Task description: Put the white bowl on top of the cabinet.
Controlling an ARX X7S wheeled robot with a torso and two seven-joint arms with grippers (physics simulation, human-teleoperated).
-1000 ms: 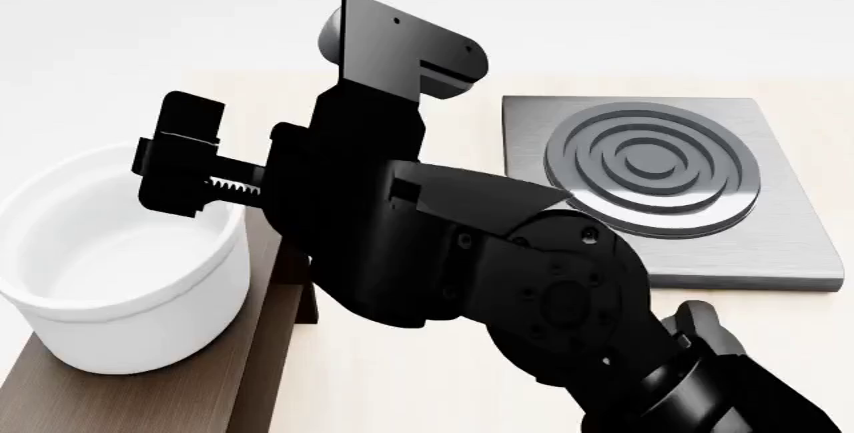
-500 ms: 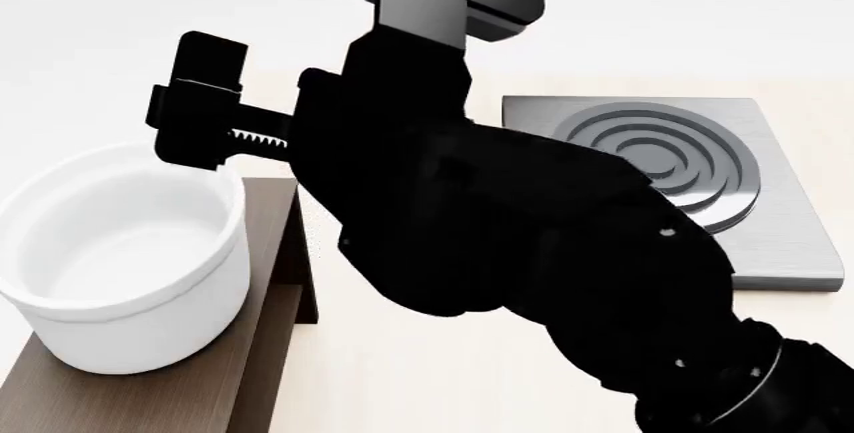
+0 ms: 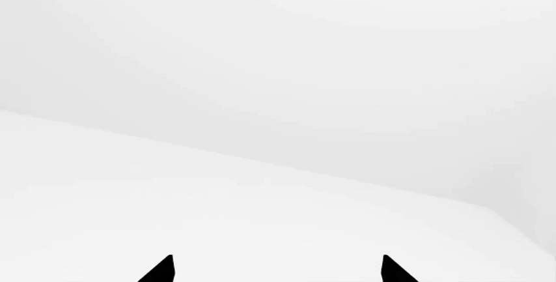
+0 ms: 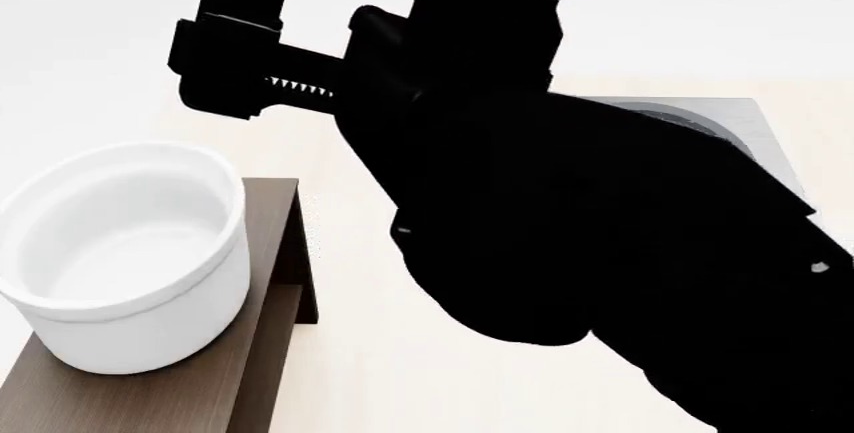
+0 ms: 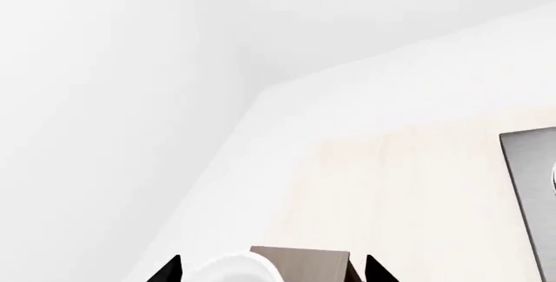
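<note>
The white bowl (image 4: 127,253) stands upright on the end of the dark brown cabinet (image 4: 274,243), at the head view's lower left. My right gripper (image 4: 227,43) hangs well above the bowl's far rim and is apart from it. In the right wrist view its two black fingertips (image 5: 170,270) stand wide apart, so the right gripper (image 5: 272,270) is open and holds nothing. Far beneath them are the bowl's rim (image 5: 230,270) and the cabinet top (image 5: 313,264). My left gripper (image 3: 276,270) is open too, facing only blank white surfaces.
A grey square stove plate (image 4: 767,138) lies on the pale wooden table (image 4: 347,383) to the right, mostly hidden behind my raised right arm (image 4: 601,253). Its edge also shows in the right wrist view (image 5: 530,191). White walls surround the table.
My right arm has risen up and away from the bowl's rim and now covers most of the stove plate. The bowl has stayed put on the cabinet.
</note>
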